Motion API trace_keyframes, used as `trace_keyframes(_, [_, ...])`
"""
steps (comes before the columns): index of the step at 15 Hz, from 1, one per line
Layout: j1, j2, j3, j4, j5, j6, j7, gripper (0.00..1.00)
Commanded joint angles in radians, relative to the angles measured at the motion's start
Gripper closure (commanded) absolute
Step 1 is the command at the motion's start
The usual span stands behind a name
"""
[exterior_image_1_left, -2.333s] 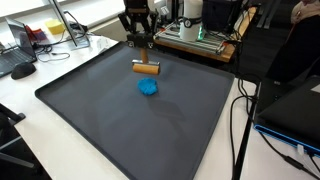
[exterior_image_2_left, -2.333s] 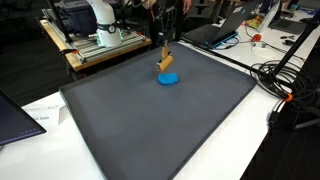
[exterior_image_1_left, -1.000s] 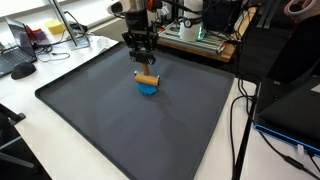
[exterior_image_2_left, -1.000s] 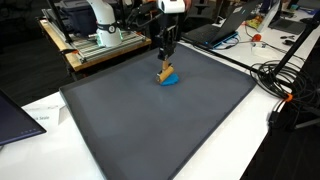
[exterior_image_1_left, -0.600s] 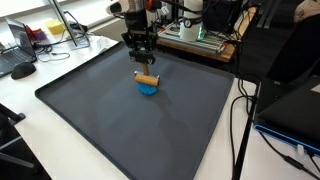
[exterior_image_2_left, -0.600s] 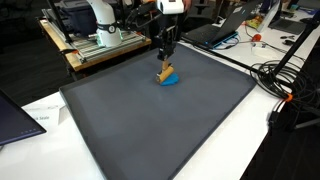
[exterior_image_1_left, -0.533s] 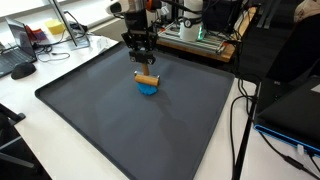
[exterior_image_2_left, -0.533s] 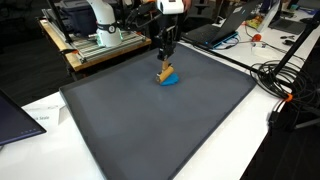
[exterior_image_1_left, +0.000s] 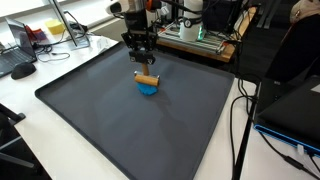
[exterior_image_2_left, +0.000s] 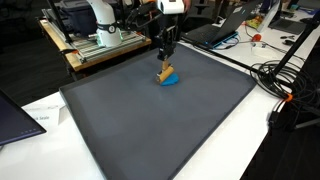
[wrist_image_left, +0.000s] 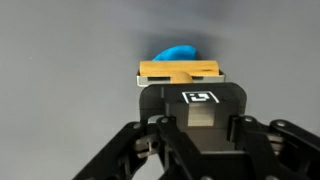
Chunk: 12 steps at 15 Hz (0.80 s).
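My gripper (exterior_image_1_left: 145, 66) hangs over the far middle of a dark mat (exterior_image_1_left: 110, 120). It is shut on the handle of a small wooden cylinder (exterior_image_1_left: 147, 79), which it holds level just above or on a blue round piece (exterior_image_1_left: 148, 89). The gripper (exterior_image_2_left: 166, 60), the cylinder (exterior_image_2_left: 166, 71) and the blue piece (exterior_image_2_left: 169, 81) show in both exterior views. In the wrist view the cylinder (wrist_image_left: 180, 70) lies across the tips of the gripper (wrist_image_left: 190, 90), and the blue piece (wrist_image_left: 180, 52) peeks out behind it. I cannot tell whether the cylinder touches the blue piece.
The mat (exterior_image_2_left: 150, 120) covers most of a white table. Beyond its far edge stands a metal frame with equipment (exterior_image_1_left: 200, 38). Cables (exterior_image_2_left: 285, 85) run beside the mat. A dark laptop (exterior_image_1_left: 295, 110) sits off one side.
Since 2.3 s ago the gripper has come down with the wooden cylinder, bringing it onto or just over the blue piece. Nothing has moved in the last second.
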Motion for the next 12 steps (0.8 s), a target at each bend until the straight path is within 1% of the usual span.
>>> trace_keyframes(1, [0.005, 0.031, 0.001, 0.019, -0.031, 0.003, 0.023, 0.78])
trace_keyframes(3, [0.006, 0.044, 0.001, 0.021, -0.036, 0.011, 0.025, 0.78])
trace_keyframes(12, [-0.005, 0.078, 0.004, 0.033, 0.007, 0.042, -0.021, 0.78])
